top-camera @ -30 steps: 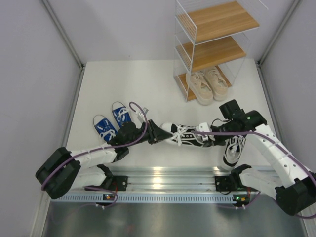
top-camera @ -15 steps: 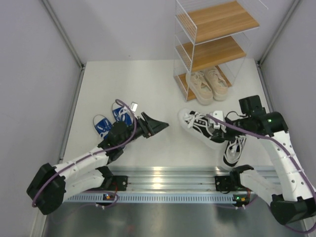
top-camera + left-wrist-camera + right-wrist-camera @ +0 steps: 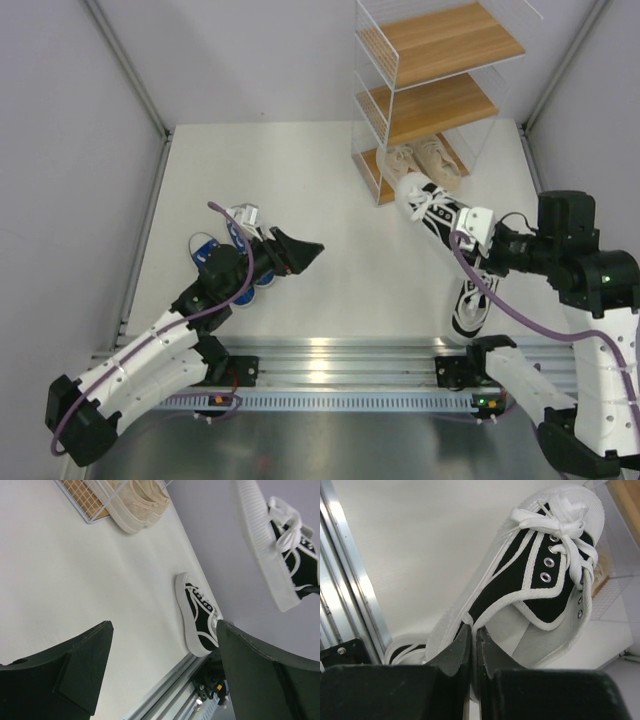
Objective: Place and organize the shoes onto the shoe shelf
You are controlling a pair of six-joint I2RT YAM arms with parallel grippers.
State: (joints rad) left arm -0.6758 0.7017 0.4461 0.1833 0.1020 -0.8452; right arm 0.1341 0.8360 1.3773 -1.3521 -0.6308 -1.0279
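Note:
My right gripper (image 3: 484, 236) is shut on the heel rim of a black sneaker (image 3: 436, 212) and holds it in the air, toe toward the shoe shelf (image 3: 432, 103). In the right wrist view, the gripper (image 3: 472, 632) pinches that sneaker's (image 3: 530, 575) white collar. The other black sneaker (image 3: 470, 306) lies on the table by the right arm's base. A beige pair (image 3: 428, 160) sits on the bottom tier. My left gripper (image 3: 300, 251) is open and empty above the table, beside the blue pair (image 3: 203, 247), which the left arm partly hides.
The shelf's middle tier (image 3: 440, 105) and top tier (image 3: 450, 40) hold nothing. A metal rail (image 3: 330, 360) runs along the table's near edge. Grey walls close in both sides. The left wrist view shows the lying black sneaker (image 3: 197, 615) and the beige pair (image 3: 140, 505).
The left gripper let go of the black sneaker, opened wide and drew back to the left. The right arm lifted that sneaker up and carried it toward the shelf.

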